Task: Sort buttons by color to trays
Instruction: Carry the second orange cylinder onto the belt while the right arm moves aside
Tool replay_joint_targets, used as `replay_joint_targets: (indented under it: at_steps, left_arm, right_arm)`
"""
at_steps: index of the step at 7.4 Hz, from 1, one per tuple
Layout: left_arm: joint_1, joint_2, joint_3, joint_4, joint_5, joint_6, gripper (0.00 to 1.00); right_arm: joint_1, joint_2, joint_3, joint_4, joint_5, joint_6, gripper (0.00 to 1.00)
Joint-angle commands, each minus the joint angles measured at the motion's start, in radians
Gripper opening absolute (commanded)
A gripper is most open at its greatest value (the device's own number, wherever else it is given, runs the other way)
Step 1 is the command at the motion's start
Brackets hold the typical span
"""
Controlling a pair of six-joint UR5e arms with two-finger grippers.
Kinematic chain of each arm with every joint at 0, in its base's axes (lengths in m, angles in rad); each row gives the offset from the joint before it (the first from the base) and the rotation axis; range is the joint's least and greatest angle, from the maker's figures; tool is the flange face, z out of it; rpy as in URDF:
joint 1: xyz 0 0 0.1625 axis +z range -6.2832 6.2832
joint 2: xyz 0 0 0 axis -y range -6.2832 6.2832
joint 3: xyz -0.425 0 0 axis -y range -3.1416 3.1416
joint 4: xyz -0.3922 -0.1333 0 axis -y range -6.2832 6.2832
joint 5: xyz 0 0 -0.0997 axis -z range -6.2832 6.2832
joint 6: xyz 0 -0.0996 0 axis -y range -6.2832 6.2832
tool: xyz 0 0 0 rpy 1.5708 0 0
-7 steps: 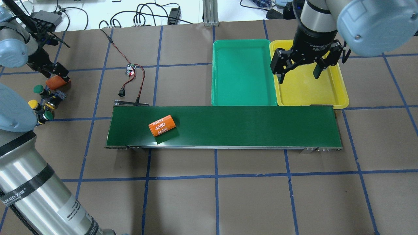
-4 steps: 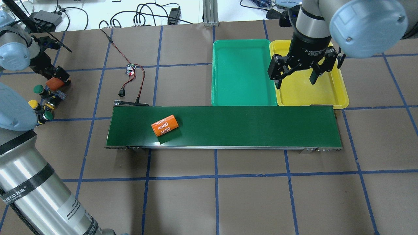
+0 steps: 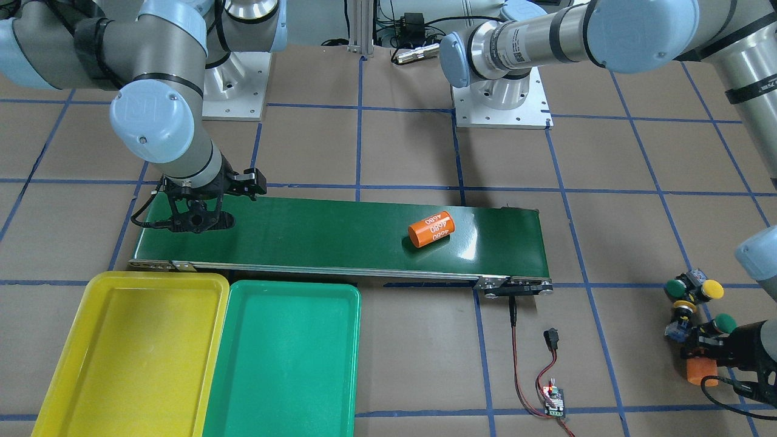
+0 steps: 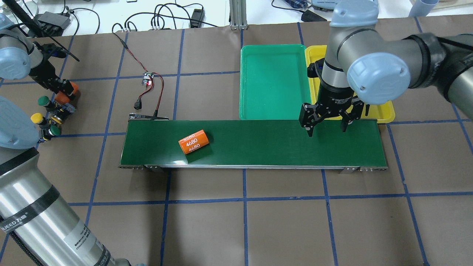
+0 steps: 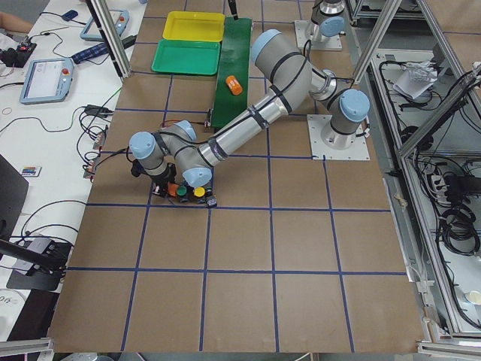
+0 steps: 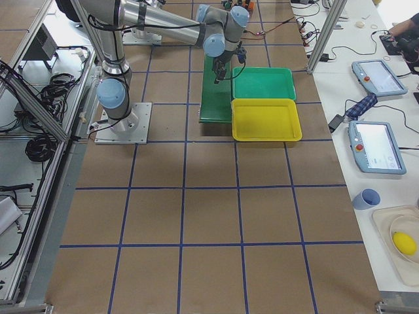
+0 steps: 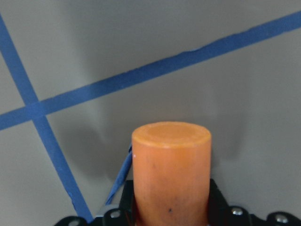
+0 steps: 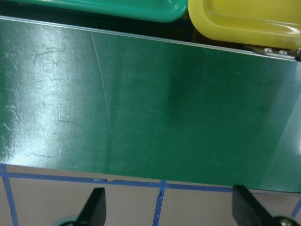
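Observation:
Four buttons stand bunched at the table's left edge: green caps (image 4: 43, 100) (image 4: 54, 130), one yellow cap (image 4: 36, 118), and the other yellow one (image 3: 711, 290) shows in the front view. My left gripper (image 4: 65, 91) is right beside them, shut on a plain orange cylinder (image 7: 171, 174). The green tray (image 4: 273, 81) and the yellow tray (image 4: 384, 107) lie side by side behind the belt, both empty. My right gripper (image 4: 327, 130) is open and empty over the belt's right end, in front of the yellow tray.
A long dark-green conveyor belt (image 4: 258, 147) runs across the middle. An orange cylinder printed "4680" (image 4: 193, 141) lies on its left part. A small circuit board with red and black wires (image 4: 148, 80) lies behind the belt's left end.
My right gripper has moved from over the yellow tray to over the belt's right end, staying open. The "4680" cylinder has travelled right along the belt. My left gripper came down slightly and closed on its cylinder.

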Motion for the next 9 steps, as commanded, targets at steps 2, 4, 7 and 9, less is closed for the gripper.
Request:
replay_joint_targets:
  at_steps: [2,4,7,9]
  left_arm:
    - [-0.103,0.121,-0.010,-0.164,-0.011,-0.033,0.00]
    - [-0.152,0.245,-0.059,-0.314,-0.040,-0.115,0.00]
    - [-0.276,0.446,-0.318,-0.299,-0.048,-0.273,0.00]
    - [-0.333,0.541,-0.488,-0.189,-0.056,-0.433,0.00]
  right_arm:
    - [-0.012,-0.012,0.100,-0.177,-0.048,-0.147,0.94]
    - [-0.100,-0.023,0.100,-0.184,-0.053,-0.453,0.94]
    - [-0.312,-0.016,0.101,-0.224,-0.053,-0.862,0.97]
    - [-0.453,0.007,0.101,-0.245,-0.038,-1.087,1.00]
